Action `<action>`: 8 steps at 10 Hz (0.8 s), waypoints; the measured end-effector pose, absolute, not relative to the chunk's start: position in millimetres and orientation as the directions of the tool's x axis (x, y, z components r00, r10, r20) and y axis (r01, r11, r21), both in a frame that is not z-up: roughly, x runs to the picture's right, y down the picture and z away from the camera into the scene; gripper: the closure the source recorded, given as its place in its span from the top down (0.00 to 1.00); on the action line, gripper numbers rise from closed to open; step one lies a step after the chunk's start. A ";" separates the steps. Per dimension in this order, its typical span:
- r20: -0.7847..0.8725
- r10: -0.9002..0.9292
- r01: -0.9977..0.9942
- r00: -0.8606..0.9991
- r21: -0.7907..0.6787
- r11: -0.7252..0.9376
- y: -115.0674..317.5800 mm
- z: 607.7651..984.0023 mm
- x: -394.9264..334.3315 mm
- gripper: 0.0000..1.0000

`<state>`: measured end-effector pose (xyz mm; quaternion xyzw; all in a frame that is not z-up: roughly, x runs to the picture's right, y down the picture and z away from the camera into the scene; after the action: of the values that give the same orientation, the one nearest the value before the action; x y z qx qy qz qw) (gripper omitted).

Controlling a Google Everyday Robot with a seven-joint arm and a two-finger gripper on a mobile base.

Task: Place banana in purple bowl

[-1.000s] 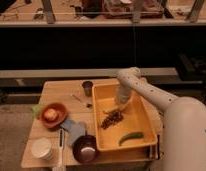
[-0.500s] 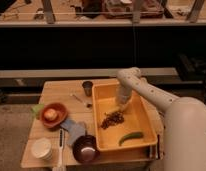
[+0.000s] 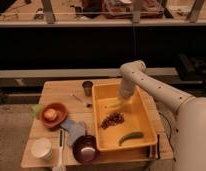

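Note:
The banana (image 3: 112, 104) is a slim pale yellow-green piece held up over the upper part of the yellow bin (image 3: 146, 120). My gripper (image 3: 121, 102) reaches down over the bin from the arm's elbow above and sits right at the banana's right end. It holds the banana. The purple bowl (image 3: 86, 149) stands on the wooden table (image 3: 58, 90) just left of the bin's near-left corner, well away from the gripper, with a dark purple inside.
In the bin lie a dark grape-like cluster (image 3: 112, 120) and a green curved vegetable (image 3: 131, 136). On the table stand an orange bowl (image 3: 53, 114) holding a round item, a white round container (image 3: 41, 148), a metal cup (image 3: 87, 88), a blue-grey cloth (image 3: 72, 128) and utensils.

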<state>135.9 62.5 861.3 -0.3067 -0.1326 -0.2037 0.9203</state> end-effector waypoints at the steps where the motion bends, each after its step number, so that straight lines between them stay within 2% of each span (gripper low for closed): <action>1: 0.363 -0.296 0.451 0.884 -0.491 0.745 51.2 844.4 136.4 0.21; 4: 0.373 -0.306 0.456 0.876 -0.437 0.775 27.8 799.5 132.5 0.21; 6: 0.416 -0.350 0.513 0.839 -0.393 0.763 29.9 768.4 115.8 0.06; 8: 0.477 -0.416 0.601 0.774 -0.348 0.720 46.5 744.8 95.6 0.00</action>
<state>95.6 46.5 744.8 -0.2487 -0.1858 -0.2799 0.9084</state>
